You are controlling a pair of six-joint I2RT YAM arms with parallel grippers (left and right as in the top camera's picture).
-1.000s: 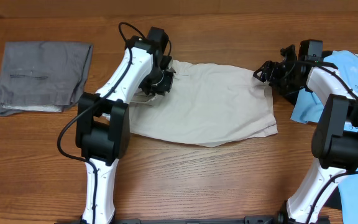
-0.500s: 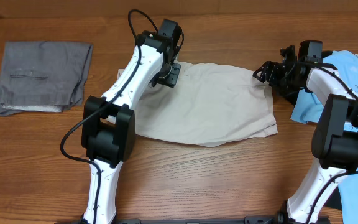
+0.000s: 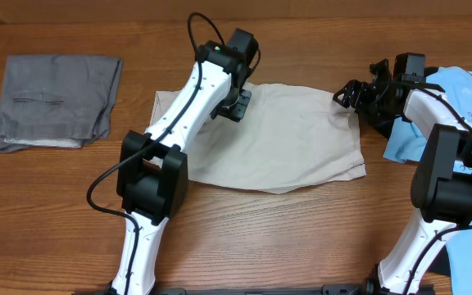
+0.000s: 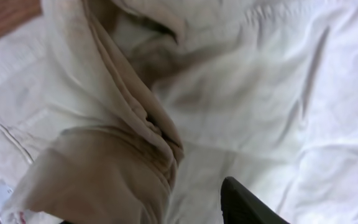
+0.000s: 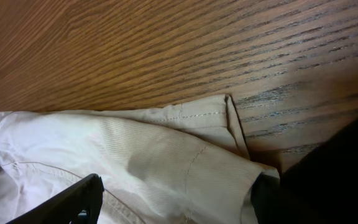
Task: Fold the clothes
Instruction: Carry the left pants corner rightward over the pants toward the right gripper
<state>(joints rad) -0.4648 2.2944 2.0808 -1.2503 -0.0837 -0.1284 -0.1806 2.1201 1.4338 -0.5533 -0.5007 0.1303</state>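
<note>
The beige trousers lie folded across the middle of the table, with a pale inner face showing at their left end. My left gripper hovers over their upper left part. In the left wrist view a raised, bunched fold covers the left finger, and a gap of flat cloth separates it from the bare right finger; the jaws stand apart. My right gripper is at the trousers' top right corner. Its fingers are spread wide over the stitched hem corner, open.
Grey folded trousers lie at the far left. A light blue printed T-shirt lies at the right edge, partly under the right arm. The wooden table shows bare in front of the trousers.
My left gripper has travelled right and away along the trousers' top edge, uncovering their pale left end. The right arm has stayed put.
</note>
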